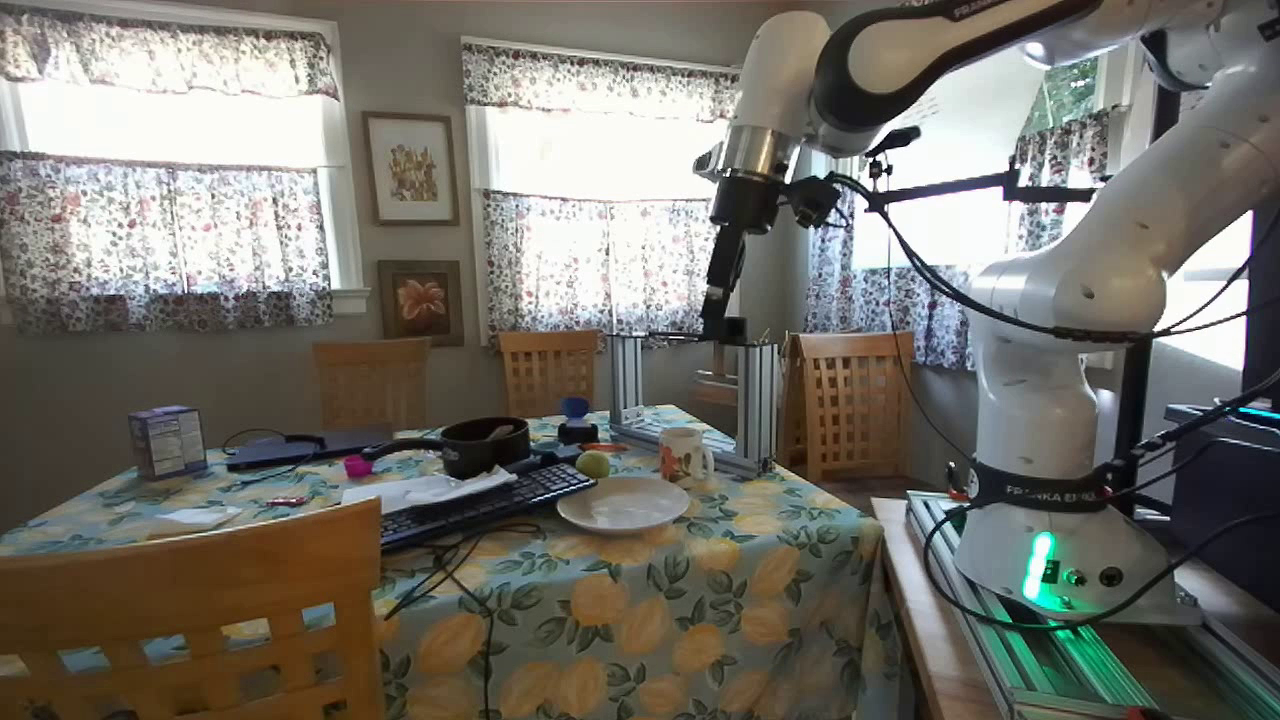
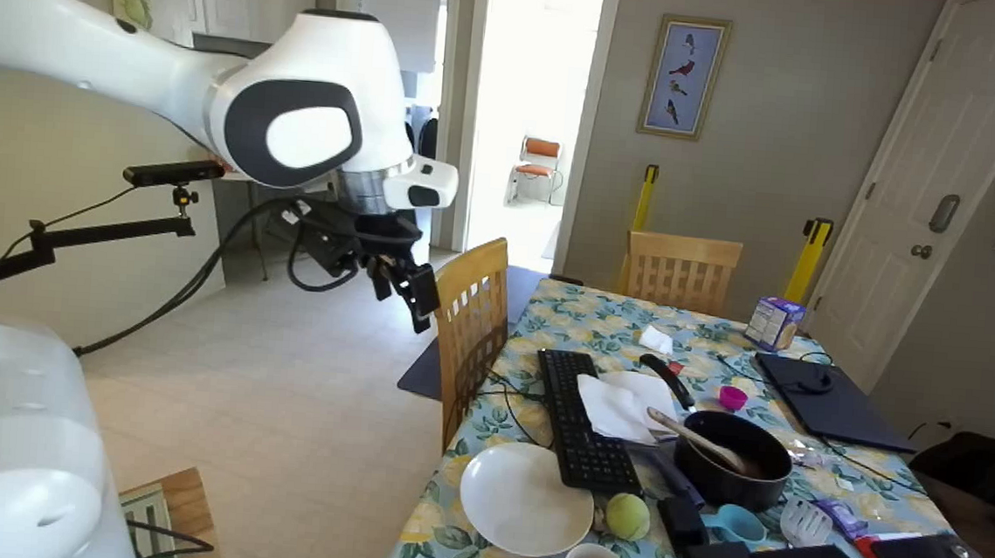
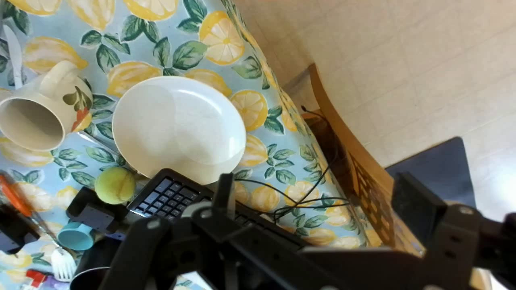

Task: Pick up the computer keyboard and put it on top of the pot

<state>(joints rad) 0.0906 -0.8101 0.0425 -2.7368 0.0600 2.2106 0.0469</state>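
The long black computer keyboard (image 2: 579,425) lies flat on the table, with white papers partly over it. It also shows in an exterior view (image 1: 545,488) and, partly hidden by the gripper, in the wrist view (image 3: 171,197). The black pot (image 2: 715,482), with a wooden spoon inside, stands beyond the keyboard. It also shows in an exterior view (image 1: 485,452) and partly at the wrist view's bottom edge (image 3: 90,262). My gripper (image 3: 322,199) is open and empty, its fingers wide apart. In both exterior views the gripper (image 1: 717,300) (image 2: 409,295) hangs well above table height, apart from keyboard and pot.
A white plate (image 2: 526,498), a tennis ball (image 2: 627,516) and a mug (image 1: 685,453) are near the keyboard's end. An aluminium frame (image 1: 755,410) stands on the table. A chair (image 2: 472,330) is at the table's edge. Cables (image 3: 296,203) trail beside the keyboard.
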